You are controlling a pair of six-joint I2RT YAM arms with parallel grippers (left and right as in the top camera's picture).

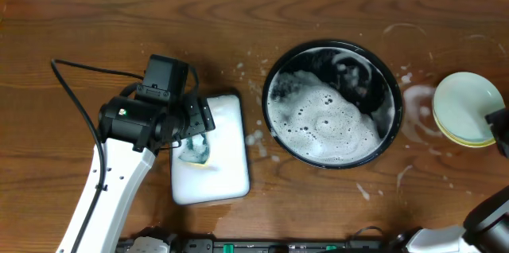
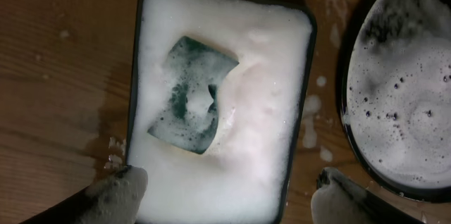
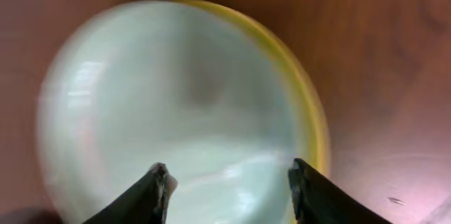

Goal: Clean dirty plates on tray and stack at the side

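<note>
Plates [image 1: 464, 106] sit in a small stack on the wooden counter [image 1: 79, 30] at the far right of the scene, just beside a large round black tray [image 1: 266, 106] and apart from it. The top plate is pale mint-green and looks free of sauce. A yellow rim shows beneath it along its near edge. How many plates the stack holds cannot be told.

The right fingers [image 3: 144, 196] hang just above the stack, spread wide apart with nothing between them. In the right wrist view the mint plate fills most of the picture and is blurred, with the yellow rim curving around its right side.

The tray stands right of centre on the counter. White suds [image 1: 326, 126] cover most of its inside, and a dark patch shows toward its far right. Whether anything lies under the suds cannot be told. Flecks of foam dot the counter around the tray.

To the left of the tray is a rectangular dish [image 2: 133, 90] filled with thick white foam [image 2: 268, 97]. A dark green sponge [image 2: 189, 97], speckled with suds, lies sunk in the foam in the left half of the dish. The left fingers [image 2: 120, 189] hover above the dish, released and wide apart, their tips coated in foam, holding nothing. The sponge lies untouched below them.
</note>
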